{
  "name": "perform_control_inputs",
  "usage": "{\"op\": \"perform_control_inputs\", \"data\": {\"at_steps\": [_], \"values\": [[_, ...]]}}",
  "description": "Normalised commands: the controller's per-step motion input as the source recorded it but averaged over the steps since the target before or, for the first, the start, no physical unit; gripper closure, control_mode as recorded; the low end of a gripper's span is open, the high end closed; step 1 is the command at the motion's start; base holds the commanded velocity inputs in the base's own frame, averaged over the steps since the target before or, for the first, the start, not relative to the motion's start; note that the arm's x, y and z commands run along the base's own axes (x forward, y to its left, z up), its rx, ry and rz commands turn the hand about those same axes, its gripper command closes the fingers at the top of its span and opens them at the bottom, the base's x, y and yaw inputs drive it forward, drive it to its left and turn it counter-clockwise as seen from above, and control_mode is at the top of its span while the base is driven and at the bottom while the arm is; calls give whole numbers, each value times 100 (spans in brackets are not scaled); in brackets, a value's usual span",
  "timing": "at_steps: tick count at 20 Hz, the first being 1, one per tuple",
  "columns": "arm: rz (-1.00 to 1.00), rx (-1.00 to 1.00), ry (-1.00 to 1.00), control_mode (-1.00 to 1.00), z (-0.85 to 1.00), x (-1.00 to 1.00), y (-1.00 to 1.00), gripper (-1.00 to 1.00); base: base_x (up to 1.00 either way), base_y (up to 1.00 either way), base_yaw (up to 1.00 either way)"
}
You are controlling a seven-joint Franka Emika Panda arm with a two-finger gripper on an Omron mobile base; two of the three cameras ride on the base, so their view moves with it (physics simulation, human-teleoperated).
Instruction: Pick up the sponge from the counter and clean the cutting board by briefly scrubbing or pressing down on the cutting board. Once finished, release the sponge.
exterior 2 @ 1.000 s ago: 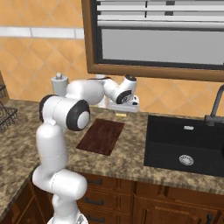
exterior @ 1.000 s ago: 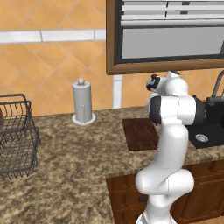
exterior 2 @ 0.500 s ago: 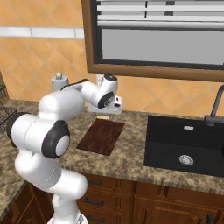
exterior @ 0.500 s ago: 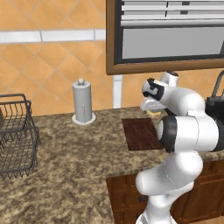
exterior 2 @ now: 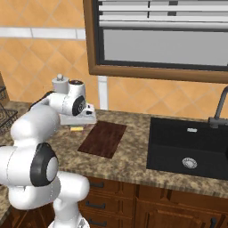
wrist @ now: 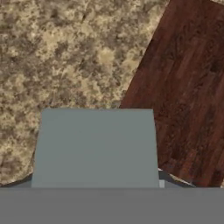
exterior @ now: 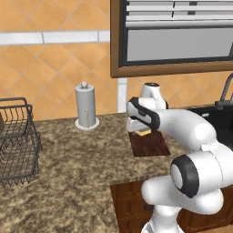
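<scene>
While the hand is held up over the counter [exterior 2: 133,156], the sponge [exterior 2: 76,129] shows in the right base view as a small yellow sliver directly under the hand, just off the left edge of the cutting board [exterior 2: 103,138]. Whether it rests on the granite or hangs just clear of it cannot be told.

Left base view: a yellow strip of the pad shows below the hand at the board's far left corner. The gripper [exterior: 140,129] is up in the air above the counter; the fingers themselves are hidden by the hand's body.

Hand view: a flat grey-green face fills the centre foreground, which I read as the sponge's top layer seen up close between the fingers. The board lies to the upper right of that view, speckled granite to the left.

Claw state: cannot tell from these views. The pad's position right at the fingers suggests a grasp, but no finger contact is visible.

Progress, as a judgement:
- Reach to the sponge: done.
- Grasp: probable, unconfirmed.
- Scrub or press on the board: not yet done; the pad is beside the board or at its corner, not over its middle.
- Letting go: still to come.

Paper towel holder [exterior: 86,105] and wire basket [exterior: 16,141] stand well apart to the left; sink [exterior 2: 189,149] to the right.
</scene>
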Motion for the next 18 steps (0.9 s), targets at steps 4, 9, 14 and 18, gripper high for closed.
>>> {"op": "perform_control_inputs", "data": {"at_steps": [4, 9, 14, 18], "values": [[13, -10, 29, -100, -13, -18, 100, 100, 0, 0, 0], [13, 0, 17, -100, -43, -2, 100, 100, 0, 0, 0], [3, 0, 6, -100, -54, 0, 35, 100, 0, 0, 0], [0, 1, -4, -100, -74, 7, 4, 100, 0, 0, 0]]}}
